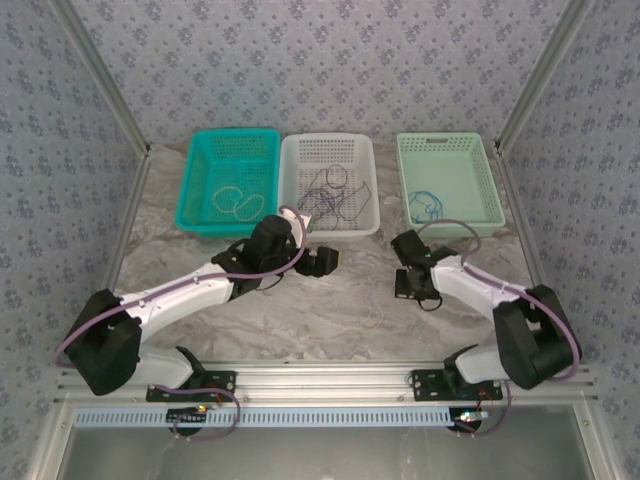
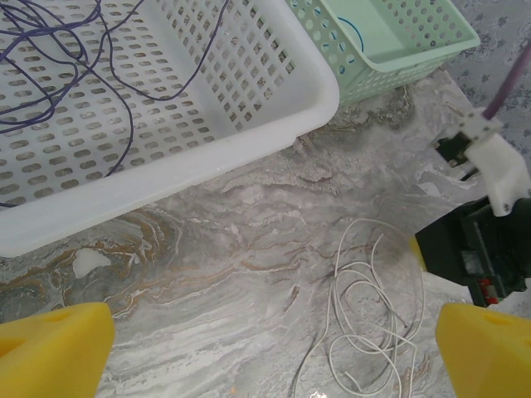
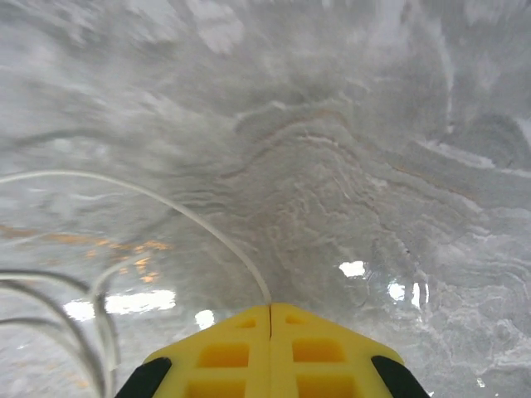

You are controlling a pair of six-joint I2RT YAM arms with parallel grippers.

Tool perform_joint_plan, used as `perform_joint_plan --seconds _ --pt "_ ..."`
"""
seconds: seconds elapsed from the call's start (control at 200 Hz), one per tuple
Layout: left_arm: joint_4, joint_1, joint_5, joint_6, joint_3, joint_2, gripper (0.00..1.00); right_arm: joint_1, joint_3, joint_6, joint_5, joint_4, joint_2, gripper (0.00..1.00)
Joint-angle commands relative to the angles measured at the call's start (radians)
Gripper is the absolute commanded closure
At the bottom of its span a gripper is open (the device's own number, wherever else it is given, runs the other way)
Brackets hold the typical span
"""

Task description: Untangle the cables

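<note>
One strand sits in the right gripper (image 3: 270, 308). Its jaws are clenched flush, and the white cable (image 3: 191, 217) runs out of the seam between the tips, arcing ahead and to their left over the table (image 3: 373, 166). The rest of that cable lies in loose, overlapping loops on the marble, left of these jaws.

Risks, as I judge them:
- The pinch is at the very tips, so a quick pull could slip the strand out.
- The loops cross one another, so lifting from one point may cinch them into a knot rather than open them.

Left gripper (image 2: 270, 352): jaws spread wide with nothing between them. The coil lies just ahead, toward the right-hand finger. The right arm's black body sits just beyond that finger, so a reach for the coil risks the arms touching.

Around:
- The white basket (image 2: 207, 166) is ahead-left of the left jaws and holds a dark tangle (image 1: 332, 192).
- The green basket (image 2: 390, 70) is beyond it, with a blue cable (image 2: 357, 35).
- The teal basket (image 1: 195, 190) is far left, with pale loops (image 1: 235, 203).

No basket lies between either gripper and the coil. The crowded arms are the only obstruction.
</note>
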Motion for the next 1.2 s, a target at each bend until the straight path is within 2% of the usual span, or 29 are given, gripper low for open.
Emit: perform_joint_plan --seconds 0.0,0.26,0.415,0.625,0.865,1.194 --pt "0.014 0.007 0.004 0.006 0.009 0.004 0.01 0.030 0.002 -0.016 0.067 0.003 -0.122 1.00" --pt "0.037 0.006 0.040 0.004 0.014 0.017 0.01 0.095 0.040 -0.075 0.152 -0.083 -0.378 1.00" --pt "0.098 -0.015 0.203 0.075 0.029 0.037 0.04 0.147 0.066 -0.122 0.169 -0.105 -0.465 1.00" --pt "0.004 -0.093 0.260 0.256 0.131 0.104 0.07 0.217 0.103 -0.177 0.177 -0.105 -0.485 1.00" --pt "0.012 -0.093 0.234 0.302 0.168 0.160 0.08 0.271 0.113 -0.217 0.153 -0.079 -0.509 1.00" --pt "-0.010 -0.106 0.320 0.335 0.241 0.255 0.17 0.283 0.119 -0.243 0.098 -0.056 -0.533 1.00"
